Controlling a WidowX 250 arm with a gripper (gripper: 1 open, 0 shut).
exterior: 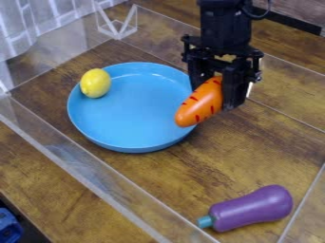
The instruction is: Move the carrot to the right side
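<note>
**Carrot held over the plate's right rim**

The wooden table [76, 204] fills the view, its dark planks walled in by clear plastic panels [114, 195] that run along the near and left sides. On it lies a round blue plate [127, 128], sitting a little left of the scene's centre, its shallow rim catching the light.

The black robot arm [226, 24] comes down from twelve o'clock and ends in the gripper [216, 90], which points nearly straight down over the plate's three o'clock edge. Its jaws stand partly apart and are clamped on the upper end of the carrot [200, 104], one finger on each side. The carrot is orange with dark groove marks; it hangs tilted, its tip pointing toward seven o'clock, above the plate's right rim. Whether that tip touches the plate I cannot tell.

A purple eggplant [254, 207] with a teal stem lies on the table at about five o'clock from the plate, well apart from it and near the lower right corner.

A yellow lemon [94, 83] rests inside the plate at its ten o'clock edge, well apart from the carrot.
</note>
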